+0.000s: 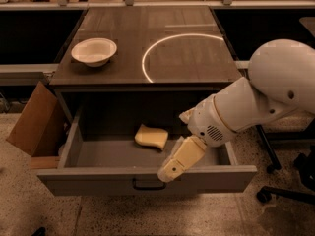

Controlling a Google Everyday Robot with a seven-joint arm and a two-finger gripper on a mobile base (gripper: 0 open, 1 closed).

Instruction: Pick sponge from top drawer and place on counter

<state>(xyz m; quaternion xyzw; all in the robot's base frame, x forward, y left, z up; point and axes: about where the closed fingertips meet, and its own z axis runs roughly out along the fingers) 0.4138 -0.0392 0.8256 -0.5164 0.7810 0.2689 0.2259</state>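
Observation:
The pale yellow sponge (151,136) lies flat on the floor of the open grey top drawer (147,181), near its middle. My gripper (170,170) hangs from the white arm (256,102) over the drawer's front right part, just right of and in front of the sponge, apart from it. Its cream tip points down and left, close to the drawer's front panel. The dark wood-grain counter (192,58) with the bright circular arc (147,65) is above the drawer.
A white bowl (94,51) stands on the counter's left side. A brown cardboard box (37,122) leans against the cabinet's left side. Black chair legs and a caster (266,195) are on the floor at the right.

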